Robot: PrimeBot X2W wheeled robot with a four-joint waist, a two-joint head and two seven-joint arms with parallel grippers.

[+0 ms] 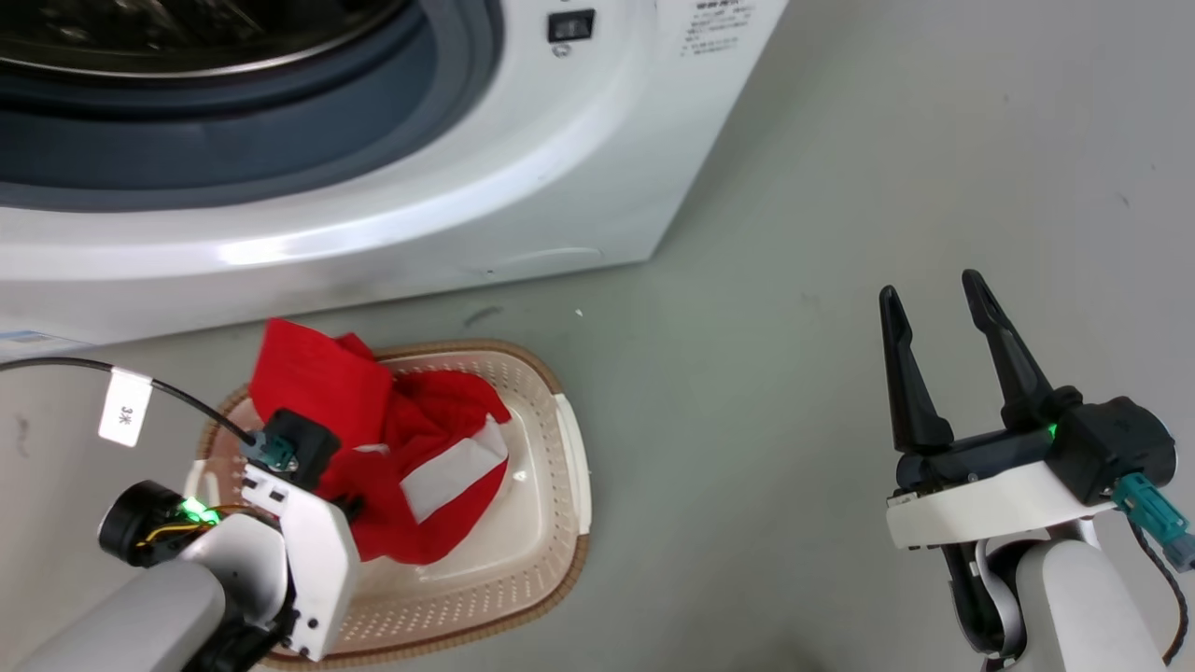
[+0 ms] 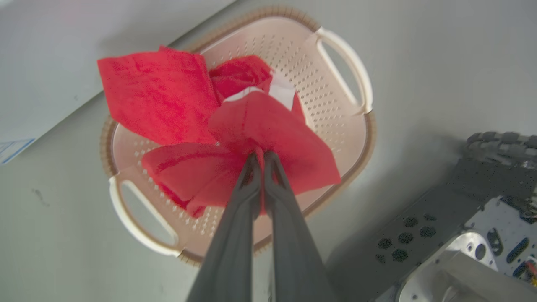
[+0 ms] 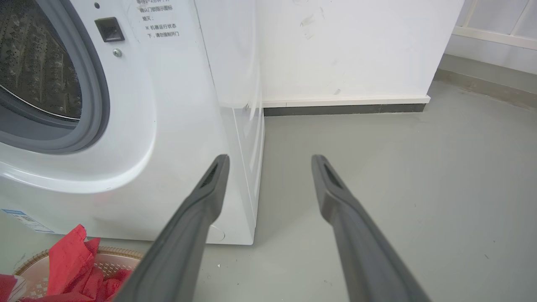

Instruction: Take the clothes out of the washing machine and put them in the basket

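Clothes (image 1: 420,439) heaped red in the basket (image 1: 560,532) at 8 o'clock, one fold pinched between the closed fingers of the left end effector (image 2: 262,156). Just behind, at 12 o'clock, the washing machine (image 1: 420,233). At 4 o'clock, over grey floor (image 1: 794,420), the right end effector (image 1: 929,285), fingers spread wide, holding nothing.

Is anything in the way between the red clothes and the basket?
No, nothing visible. The left gripper holds the clothes right over the open basket, with part lying inside.
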